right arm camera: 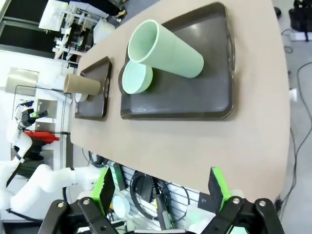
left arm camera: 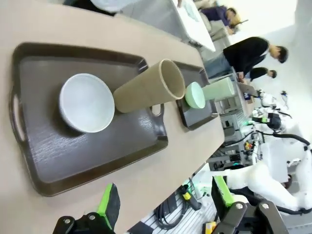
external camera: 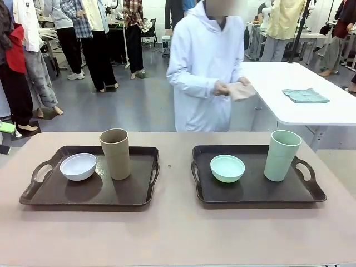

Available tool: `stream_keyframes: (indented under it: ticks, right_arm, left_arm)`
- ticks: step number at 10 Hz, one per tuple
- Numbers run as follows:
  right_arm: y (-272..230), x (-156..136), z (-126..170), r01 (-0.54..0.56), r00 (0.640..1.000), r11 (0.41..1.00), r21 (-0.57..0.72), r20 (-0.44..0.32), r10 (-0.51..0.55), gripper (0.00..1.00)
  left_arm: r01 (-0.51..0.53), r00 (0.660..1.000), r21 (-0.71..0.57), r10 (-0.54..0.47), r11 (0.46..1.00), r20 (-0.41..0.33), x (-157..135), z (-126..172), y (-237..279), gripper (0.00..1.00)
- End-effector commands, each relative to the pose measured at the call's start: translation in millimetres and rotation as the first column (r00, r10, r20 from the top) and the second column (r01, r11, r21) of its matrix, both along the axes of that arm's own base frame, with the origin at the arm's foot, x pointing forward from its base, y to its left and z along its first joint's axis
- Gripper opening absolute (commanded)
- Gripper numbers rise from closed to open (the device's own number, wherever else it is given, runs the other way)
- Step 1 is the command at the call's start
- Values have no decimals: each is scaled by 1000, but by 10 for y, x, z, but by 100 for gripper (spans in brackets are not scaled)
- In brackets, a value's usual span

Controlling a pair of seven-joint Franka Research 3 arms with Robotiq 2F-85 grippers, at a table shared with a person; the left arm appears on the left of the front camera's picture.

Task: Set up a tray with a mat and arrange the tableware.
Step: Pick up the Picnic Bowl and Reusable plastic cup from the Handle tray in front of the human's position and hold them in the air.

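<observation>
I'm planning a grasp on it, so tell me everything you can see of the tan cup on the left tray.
The tan cup is a tall, round, handleless tumbler, slightly wider at its open rim than at its base, in a matte tan material that looks like plastic. It stands upright and looks empty. It sits on the dark brown tray on the robot's left, toward its right side, close beside the white bowl; I cannot tell whether they touch. Nothing holds it.

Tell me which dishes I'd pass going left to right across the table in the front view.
white bowl → tan-brown cup → mint green bowl → mint green cup
</observation>
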State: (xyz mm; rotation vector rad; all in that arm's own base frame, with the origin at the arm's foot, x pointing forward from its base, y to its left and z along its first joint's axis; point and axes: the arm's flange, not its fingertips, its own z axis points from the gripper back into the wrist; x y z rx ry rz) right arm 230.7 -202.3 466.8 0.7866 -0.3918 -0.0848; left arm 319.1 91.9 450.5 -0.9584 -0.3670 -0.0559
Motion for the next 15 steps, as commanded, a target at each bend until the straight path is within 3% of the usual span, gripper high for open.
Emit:
stream_keyframes:
  ticks: [1, 15]
  right_arm:
    - [41, -1, 95, 6, 1000, 1000, -15, 14, -6, 100]
    - [41, -1, 95, 6, 1000, 1000, -15, 14, -6, 100]
  left_arm:
    - [8, 1000, -31, -7, 1000, 25, -21, 45, 15, 100]
    - [8, 1000, -31, -7, 1000, 25, -21, 45, 15, 100]
